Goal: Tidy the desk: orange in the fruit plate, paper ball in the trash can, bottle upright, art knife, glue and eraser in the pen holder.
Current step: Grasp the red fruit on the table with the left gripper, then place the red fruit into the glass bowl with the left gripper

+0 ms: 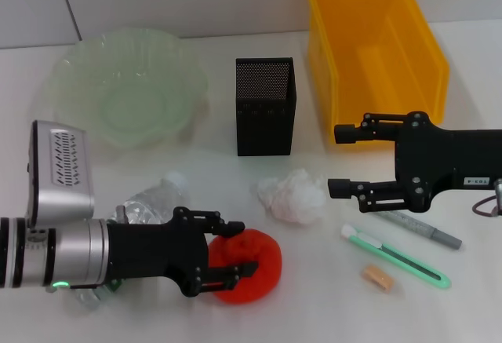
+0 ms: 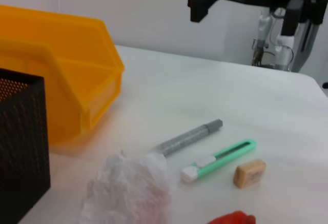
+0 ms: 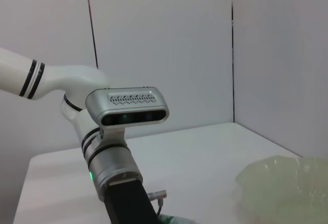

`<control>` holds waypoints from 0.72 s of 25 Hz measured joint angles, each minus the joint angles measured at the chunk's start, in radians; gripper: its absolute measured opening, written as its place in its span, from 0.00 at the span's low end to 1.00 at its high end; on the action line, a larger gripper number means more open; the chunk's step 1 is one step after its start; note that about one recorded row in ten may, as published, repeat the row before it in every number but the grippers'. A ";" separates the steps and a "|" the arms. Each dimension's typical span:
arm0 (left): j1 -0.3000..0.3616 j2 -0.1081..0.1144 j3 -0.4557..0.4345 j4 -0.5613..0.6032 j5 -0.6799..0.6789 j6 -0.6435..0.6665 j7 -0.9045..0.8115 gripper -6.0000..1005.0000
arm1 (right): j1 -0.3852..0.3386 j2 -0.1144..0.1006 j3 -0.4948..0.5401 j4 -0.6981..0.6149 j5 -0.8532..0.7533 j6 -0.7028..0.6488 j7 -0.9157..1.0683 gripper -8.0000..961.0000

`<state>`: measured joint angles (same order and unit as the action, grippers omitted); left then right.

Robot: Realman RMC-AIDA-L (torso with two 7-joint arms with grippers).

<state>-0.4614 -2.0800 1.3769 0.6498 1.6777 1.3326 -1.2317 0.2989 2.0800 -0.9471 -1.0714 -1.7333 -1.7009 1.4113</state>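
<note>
My left gripper (image 1: 230,247) is open at the left side of the red-orange orange (image 1: 255,268), and its fingers overlap the fruit's edge. Behind that arm a clear bottle (image 1: 153,200) lies on its side, partly hidden. The white paper ball (image 1: 292,195) sits mid-table, and my right gripper (image 1: 343,161) hovers open just to its right. Under the right arm lie the grey glue stick (image 1: 423,231), the green art knife (image 1: 398,257) and the tan eraser (image 1: 377,277). The left wrist view shows the glue stick (image 2: 189,138), knife (image 2: 220,160), eraser (image 2: 249,172) and paper ball (image 2: 128,190).
The black mesh pen holder (image 1: 265,106) stands at centre back. The yellow bin (image 1: 376,45) is at the back right and the pale green fruit plate (image 1: 125,84) at the back left. The right wrist view shows my left arm's wrist camera (image 3: 128,111) and the plate (image 3: 287,183).
</note>
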 joint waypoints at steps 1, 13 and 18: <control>-0.001 0.000 0.006 0.000 0.003 -0.004 0.000 0.69 | 0.001 0.000 0.000 0.000 0.000 0.000 0.000 0.79; 0.001 0.000 0.030 0.008 0.004 -0.010 0.007 0.29 | 0.005 0.000 -0.004 -0.002 0.000 0.007 0.000 0.79; 0.011 0.002 0.030 0.024 0.000 0.014 0.010 0.20 | 0.005 0.000 -0.002 -0.001 0.000 0.009 0.000 0.79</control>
<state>-0.4501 -2.0783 1.4067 0.6743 1.6773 1.3463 -1.2215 0.3037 2.0801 -0.9489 -1.0729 -1.7333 -1.6923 1.4112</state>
